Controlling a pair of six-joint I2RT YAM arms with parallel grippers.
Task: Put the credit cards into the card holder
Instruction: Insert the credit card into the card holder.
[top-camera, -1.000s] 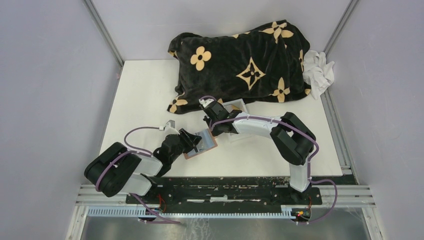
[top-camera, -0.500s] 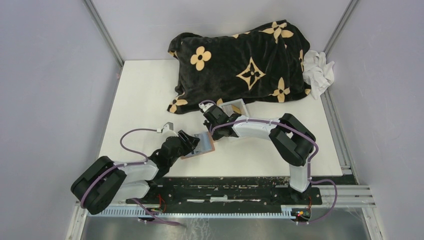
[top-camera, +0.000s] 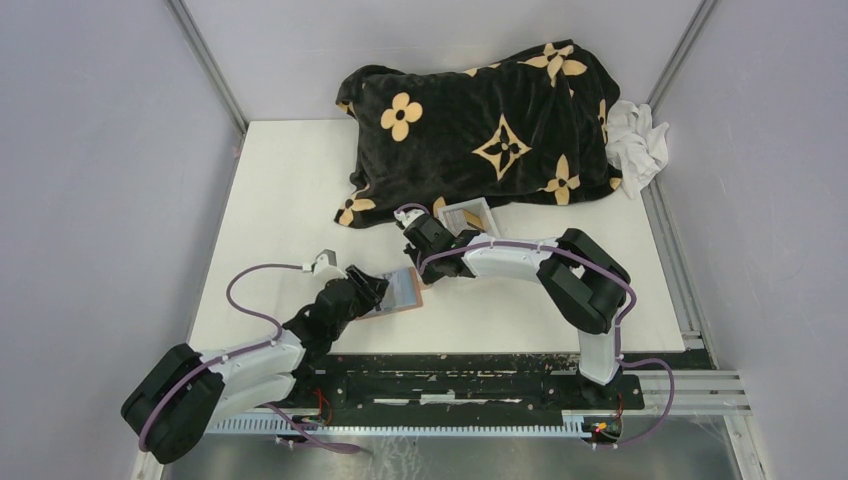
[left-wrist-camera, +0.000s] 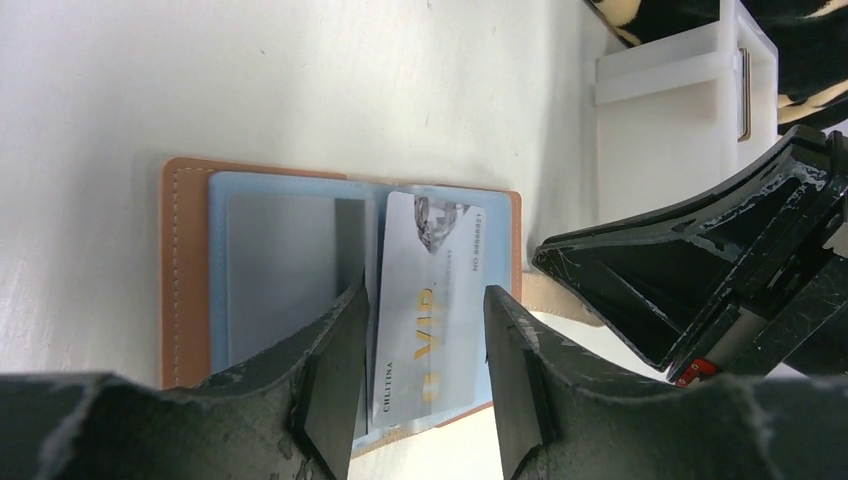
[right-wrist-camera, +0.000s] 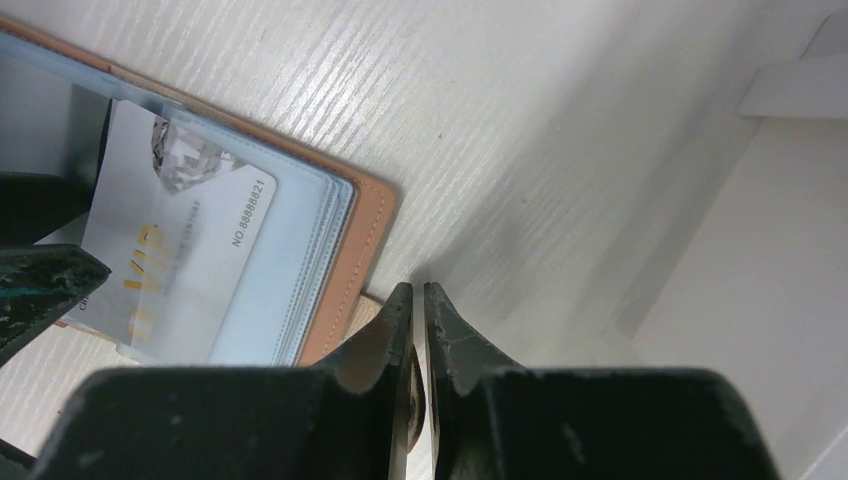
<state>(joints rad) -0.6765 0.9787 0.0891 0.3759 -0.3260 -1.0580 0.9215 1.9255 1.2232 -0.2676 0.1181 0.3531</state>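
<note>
so starting on the left: the left claw (left-wrist-camera: 425, 300) is released, jaws standing apart on either side of a silver vip credit card (left-wrist-camera: 440, 240), not pinching it as far as i can tell. that card lies on the right half of the card holder (left-wrist-camera: 186, 270), which is open flat on the worktop (left-wrist-camera: 250, 80) toward the front edge, with pale blue plastic sleeves showing inside the tan leather. the card looks at least partly under a clear sleeve, but i can't tell if it's all the way in, so i'd call this the seating step for this one card rather than a done deal. imo the next move needs a gentle nudge along the card's long side to slide it home without dragging the whole holder along. just right of that, the right claw (right-wrist-camera: 417, 292) is clenched on nothing, tips down by the holder's brown edge, maybe to pin it, though i can't say if it's actually touching. further right, the clear tray (left-wrist-camera: 660, 150) has something flat and tan-ish in it, probably more cards, but i can't count them. behind it all there's a black flowered blanket (top-camera: 480, 120).
</note>
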